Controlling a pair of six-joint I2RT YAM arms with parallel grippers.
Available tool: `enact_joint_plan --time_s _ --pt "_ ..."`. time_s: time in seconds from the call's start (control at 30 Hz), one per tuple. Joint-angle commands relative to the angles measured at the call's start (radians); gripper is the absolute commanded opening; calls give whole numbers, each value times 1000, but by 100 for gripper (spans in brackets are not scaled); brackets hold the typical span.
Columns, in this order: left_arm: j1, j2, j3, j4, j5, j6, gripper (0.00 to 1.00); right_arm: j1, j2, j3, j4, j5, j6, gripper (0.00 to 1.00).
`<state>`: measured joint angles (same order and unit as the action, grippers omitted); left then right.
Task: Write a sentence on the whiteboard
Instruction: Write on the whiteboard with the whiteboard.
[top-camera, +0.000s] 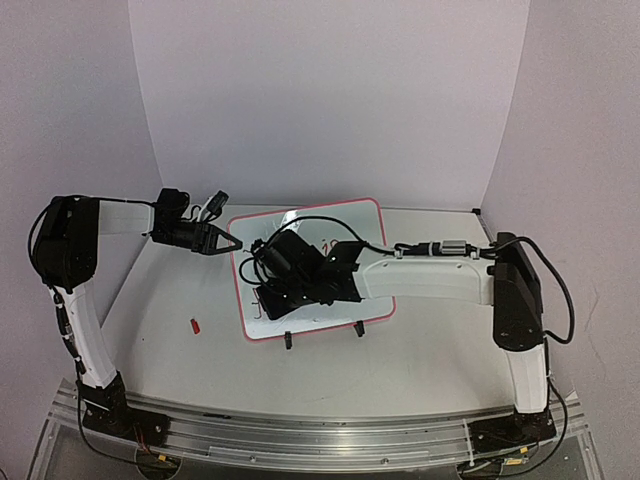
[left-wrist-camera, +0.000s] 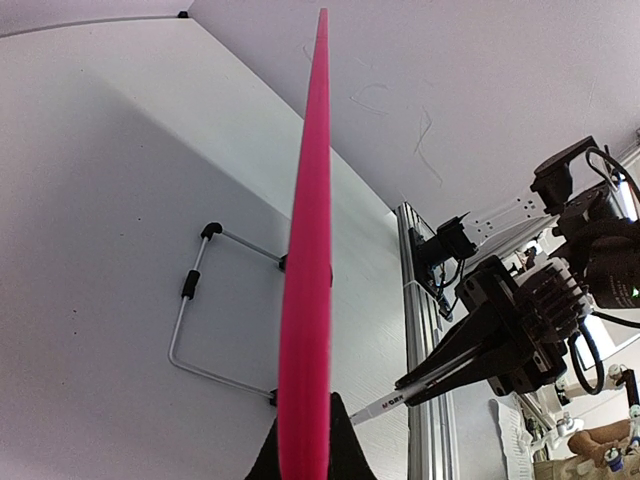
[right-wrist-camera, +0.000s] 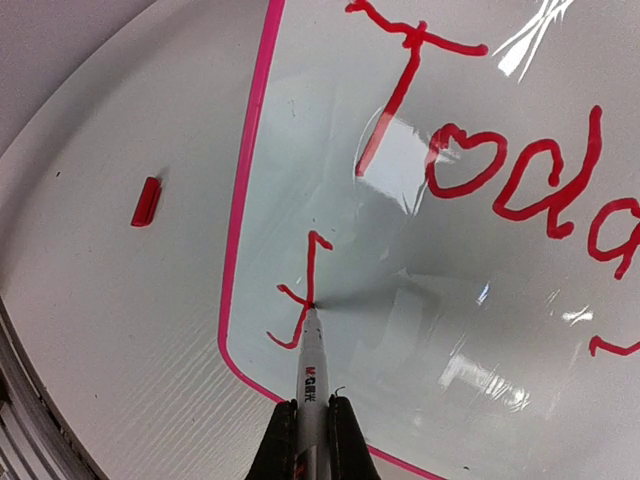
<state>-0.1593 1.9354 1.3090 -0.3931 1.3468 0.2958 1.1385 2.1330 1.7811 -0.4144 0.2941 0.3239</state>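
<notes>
The whiteboard (top-camera: 350, 213) stands tilted on the surface (top-camera: 170, 340), with free room either side. The left gripper (top-camera: 232, 242) is clamped on its left edge. The right gripper (right-wrist-camera: 310, 425) is closed around a marker (right-wrist-camera: 313, 365), whose tip touches the board near the lower-left corner. Overhead, the right arm (top-camera: 430, 280) hides part of the red writing (right-wrist-camera: 460, 165). Only the left wrist view shows the wire stand (left-wrist-camera: 185, 300).

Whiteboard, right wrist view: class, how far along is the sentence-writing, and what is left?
Done: red writing, reading "Toda" before the picture's edge, crosses the whiteboard. In hand: the right gripper presses the marker tip on a crossed stroke lower down, while the left gripper clamps the frame. Left: probably the rest of that lower line.
</notes>
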Motion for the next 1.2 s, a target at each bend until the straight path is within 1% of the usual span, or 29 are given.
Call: enact_joint_plan --time_s 0.0,0.13,0.37,0.43,0.57,0.73,1.17 --pt "-34 32 4 -22 -94 88 0 -18 -42 -24 -33 104 -10 0" --pt "-37 32 6 -24 -95 88 0 -18 -45 -26 -36 95 -14 0" --pt "-36 36 7 -26 -95 90 0 -18 -79 -15 -35 -37 5 0" --pt "-37 39 6 -24 -94 91 0 -18 -95 -17 -30 -49 9 0" --pt "-37 40 10 -24 -94 88 0 -18 -115 -25 -22 -37 3 0" --pt "-36 38 8 -23 -94 88 0 -19 -118 -27 -11 -79 19 0" --pt "-36 36 10 -24 -96 88 0 -21 -86 -22 -10 -17 -2 0"
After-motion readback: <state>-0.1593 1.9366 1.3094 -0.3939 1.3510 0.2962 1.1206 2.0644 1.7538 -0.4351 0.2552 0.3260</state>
